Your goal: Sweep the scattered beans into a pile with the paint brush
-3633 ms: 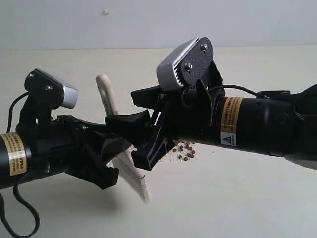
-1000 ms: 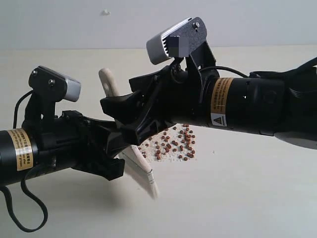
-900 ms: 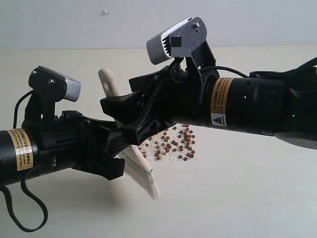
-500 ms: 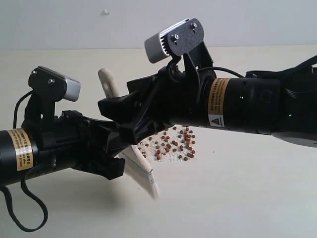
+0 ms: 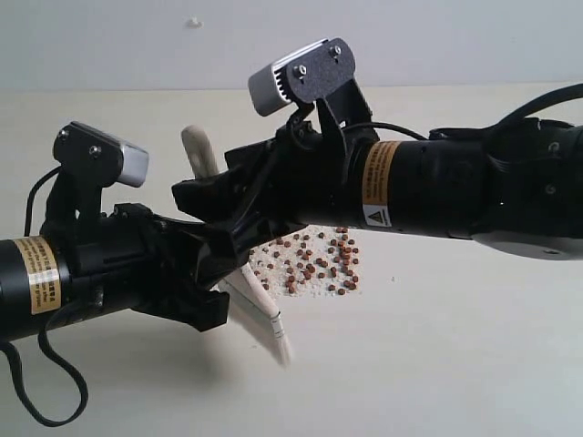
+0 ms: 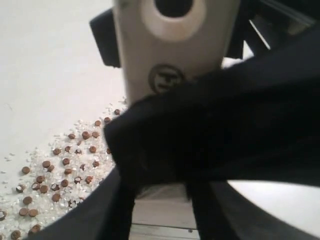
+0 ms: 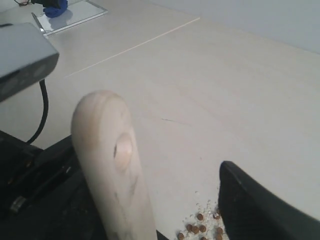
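The paint brush (image 5: pixel 202 164) stands tilted, cream handle up and off-white bristles (image 5: pixel 270 324) down on the table. My left gripper (image 5: pixel 219 287) is shut on it low down, near the ferrule (image 6: pixel 165 215). My right gripper (image 5: pixel 208 218) is open around the handle's upper part, one finger (image 6: pixel 210 130) crossing just below the dark stamp (image 6: pixel 165 77). In the right wrist view the handle (image 7: pixel 112 170) with its hole stands apart from the one visible finger (image 7: pixel 255 205). The reddish-brown beans (image 5: pixel 319 266) lie bunched on whitish crumbs to the right of the bristles, also seen as beans (image 6: pixel 55 170) and beans (image 7: pixel 200 230).
The pale table (image 5: pixel 437 364) stretches around the bean patch. The left arm's camera (image 7: pixel 20 55) sits close to the handle. A clear tray with a blue object (image 7: pixel 52 7) lies at the far table edge.
My right arm has slid left and risen slightly, bringing its open fingers around the handle and uncovering more of the beans. The left arm and brush have stayed still over the last second.
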